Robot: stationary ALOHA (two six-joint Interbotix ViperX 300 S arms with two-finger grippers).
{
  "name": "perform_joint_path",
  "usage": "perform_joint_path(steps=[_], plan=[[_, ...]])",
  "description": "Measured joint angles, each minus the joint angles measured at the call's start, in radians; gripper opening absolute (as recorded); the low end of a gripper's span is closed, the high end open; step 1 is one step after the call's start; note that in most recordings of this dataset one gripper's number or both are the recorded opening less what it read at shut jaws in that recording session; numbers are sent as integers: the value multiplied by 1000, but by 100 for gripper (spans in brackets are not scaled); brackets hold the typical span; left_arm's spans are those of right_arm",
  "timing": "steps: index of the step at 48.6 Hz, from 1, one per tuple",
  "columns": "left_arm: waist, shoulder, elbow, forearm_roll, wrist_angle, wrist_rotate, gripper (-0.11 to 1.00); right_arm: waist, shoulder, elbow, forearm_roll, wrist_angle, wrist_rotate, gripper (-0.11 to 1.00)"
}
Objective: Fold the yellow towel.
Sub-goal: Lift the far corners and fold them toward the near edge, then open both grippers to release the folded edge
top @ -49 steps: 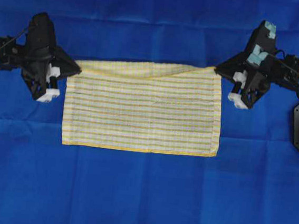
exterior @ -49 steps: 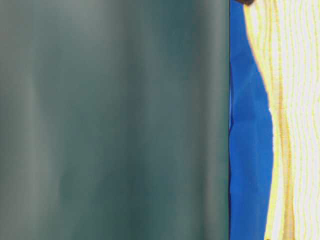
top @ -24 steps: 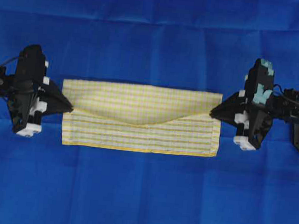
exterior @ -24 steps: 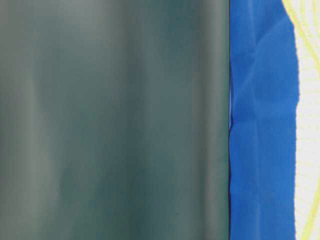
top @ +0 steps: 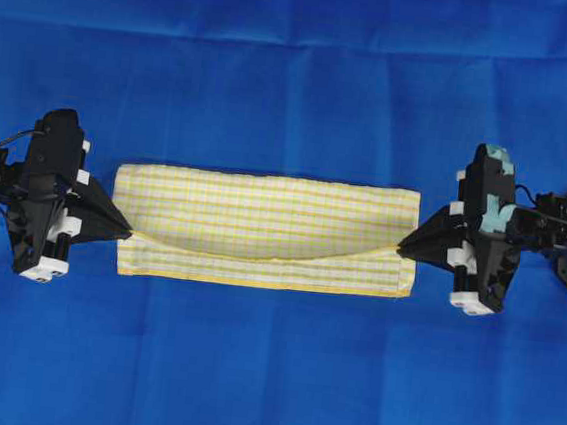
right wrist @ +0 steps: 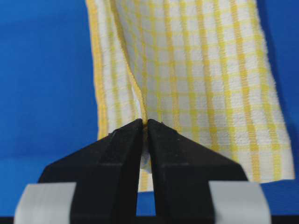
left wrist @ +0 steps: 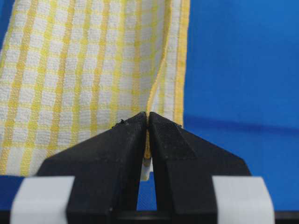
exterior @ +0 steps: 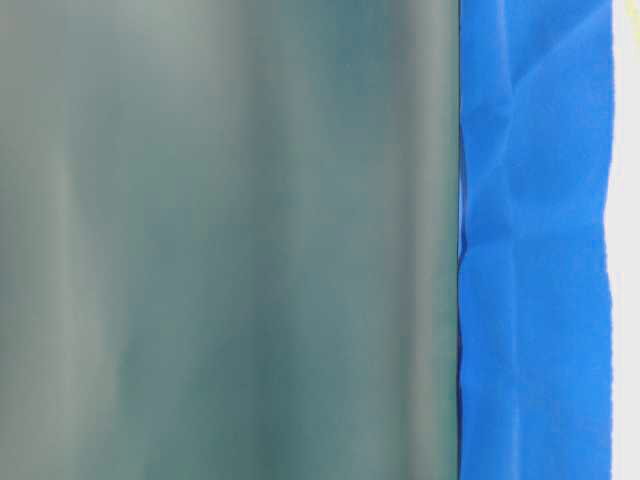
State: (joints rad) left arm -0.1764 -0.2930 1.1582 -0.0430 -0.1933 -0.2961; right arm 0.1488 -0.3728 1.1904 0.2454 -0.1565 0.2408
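We find the left gripper (left wrist: 147, 135) and right gripper (right wrist: 144, 133) each pinched tight on a hemmed corner of the yellow towel (top: 263, 221). It is only partly folded, its held edge still in the air between them over the blue cloth (top: 268, 372); the table-level view is possibly obstructed.
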Motion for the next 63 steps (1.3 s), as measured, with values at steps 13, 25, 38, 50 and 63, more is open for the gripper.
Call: perform_joint_path(steps=[13, 25, 38, 50, 63], plan=[[-20, 9, -3, -2, -2, 3, 3, 41, 5, 0, 0, 5, 0, 4], [-20, 58, -23, -2, -2, 5, 3, 46, 48, -18, 0, 32, 0, 4], [-20, 84, -48, -2, 11, 6, 14, 48, 74, -40, 0, 51, 0, 32], [0, 41, -52, -2, 17, 26, 72, 44, 49, -41, -5, 51, -12, 81], [87, -21, -34, -2, 35, 80, 67, -64, -6, -35, -18, 84, -28, 78]])
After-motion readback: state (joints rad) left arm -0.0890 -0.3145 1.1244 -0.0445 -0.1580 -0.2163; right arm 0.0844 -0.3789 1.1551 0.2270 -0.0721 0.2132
